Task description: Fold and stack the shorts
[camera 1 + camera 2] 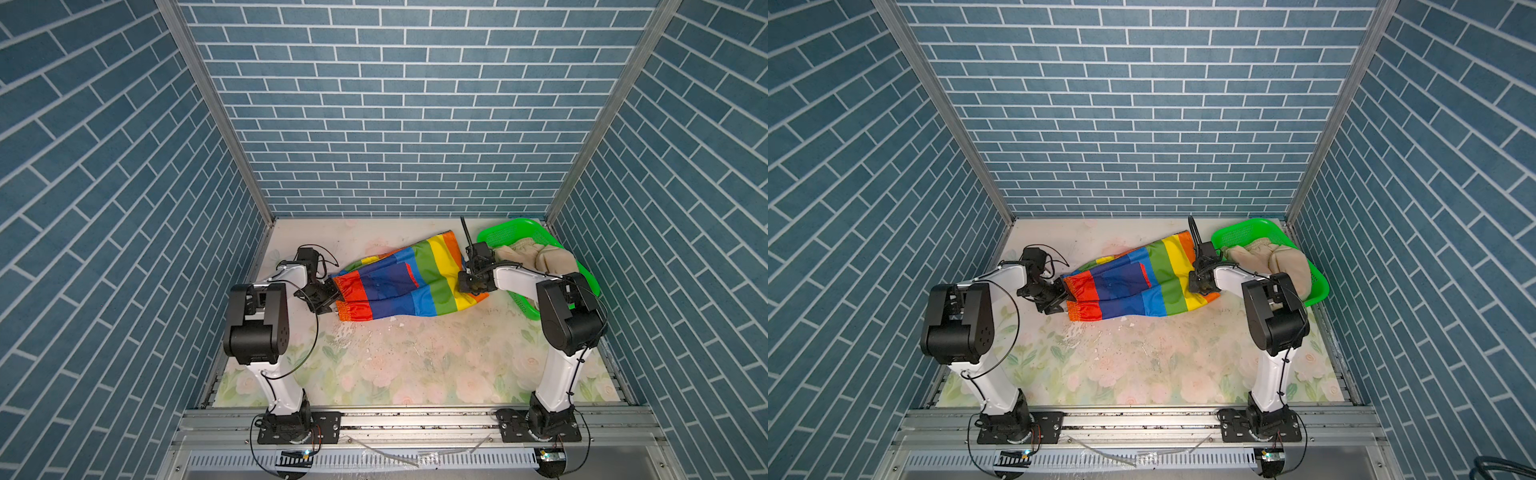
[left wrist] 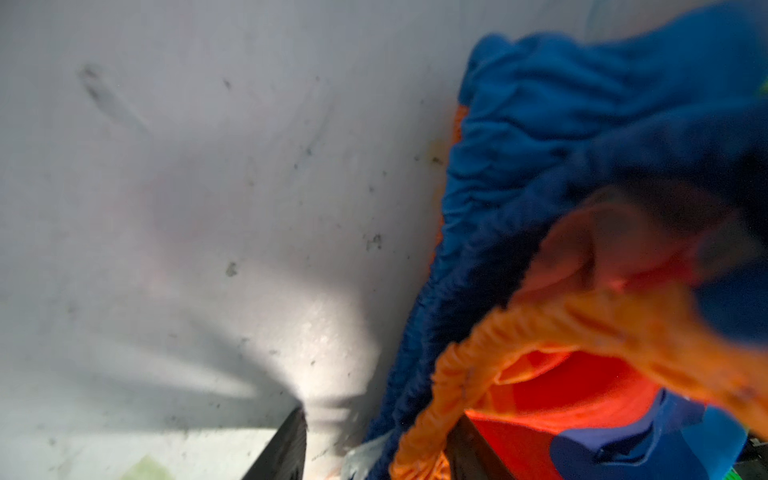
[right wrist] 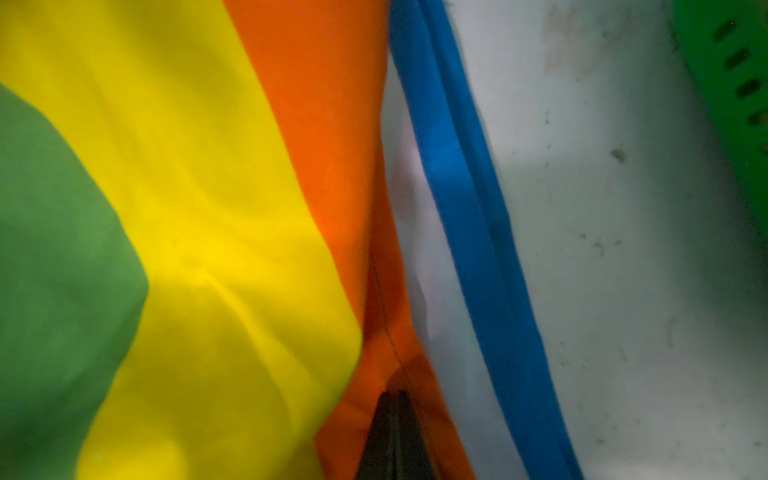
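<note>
Here we are on the flowered table (image 1: 415, 365), and the rainbow shorts (image 1: 407, 278) lie stretched out across the back half of it, waist end to the left and leg ends to the right, in both top views (image 1: 1133, 282). The fabric lies mostly flat, with one leg layered over the other and some rumpling along the far edge.

The left gripper (image 1: 330, 297) is at the gathered waistband (image 2: 478, 361). In the left wrist view its two fingers (image 2: 286, 449) stand well apart. One rests out on the bare table, the other sits just inside the waist opening against the red lining. The orange elastic edge runs between them and nothing is pinched there.

Over on the other side, the right gripper (image 1: 463, 286) is down at the orange hem (image 3: 332, 166) of the near leg. In the right wrist view its fingertips (image 3: 395, 415) are pressed together into one dark wedge, and the orange cloth and its seam draw in to that tip. It is clamped on the rainbow shorts at the hem.

The beige shorts (image 1: 536, 255) sit bundled in the green basket (image 1: 505, 232) at the back right corner, just behind the right arm, in both top views (image 1: 1271, 257). The basket's slotted wall (image 3: 731, 83) shows near the hem, with a strip of bare table between.
</note>
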Controlling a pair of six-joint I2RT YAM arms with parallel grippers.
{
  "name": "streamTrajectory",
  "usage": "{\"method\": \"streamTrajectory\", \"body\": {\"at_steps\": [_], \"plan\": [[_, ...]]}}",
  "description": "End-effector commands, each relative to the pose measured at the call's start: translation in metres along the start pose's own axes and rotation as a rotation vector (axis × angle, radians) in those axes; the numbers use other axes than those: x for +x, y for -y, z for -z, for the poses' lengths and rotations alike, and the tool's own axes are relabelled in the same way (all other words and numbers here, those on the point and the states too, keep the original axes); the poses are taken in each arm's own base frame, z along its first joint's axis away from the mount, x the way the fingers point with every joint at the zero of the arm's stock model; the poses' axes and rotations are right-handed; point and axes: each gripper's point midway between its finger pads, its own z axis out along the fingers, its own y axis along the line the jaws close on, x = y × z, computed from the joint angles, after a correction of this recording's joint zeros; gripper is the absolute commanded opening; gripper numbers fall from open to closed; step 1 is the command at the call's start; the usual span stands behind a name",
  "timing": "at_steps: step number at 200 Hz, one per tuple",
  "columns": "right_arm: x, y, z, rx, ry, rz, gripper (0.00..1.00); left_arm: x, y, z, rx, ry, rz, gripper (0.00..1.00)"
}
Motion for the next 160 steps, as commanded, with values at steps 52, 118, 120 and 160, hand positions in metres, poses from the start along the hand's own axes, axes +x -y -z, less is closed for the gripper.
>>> {"method": "streamTrajectory", "body": {"at_steps": [52, 118, 120, 160], "plan": [[-0.024, 0.037, 0.044, 0.15, 0.148, -0.036, 0.0, 0.016, -0.033, -0.032, -0.092, -0.069, 0.033, 0.55], [-0.004, 0.024, 0.037, 0.057, 0.039, -0.051, 0.24, 0.015, -0.033, -0.034, -0.094, -0.075, 0.031, 0.55], [-0.001, 0.023, 0.036, 0.052, 0.03, -0.053, 0.26, 0.016, -0.033, -0.034, -0.093, -0.075, 0.032, 0.55], [0.039, 0.024, 0.025, 0.033, -0.078, -0.076, 0.45, 0.015, -0.032, -0.035, -0.093, -0.076, 0.033, 0.55]]}}
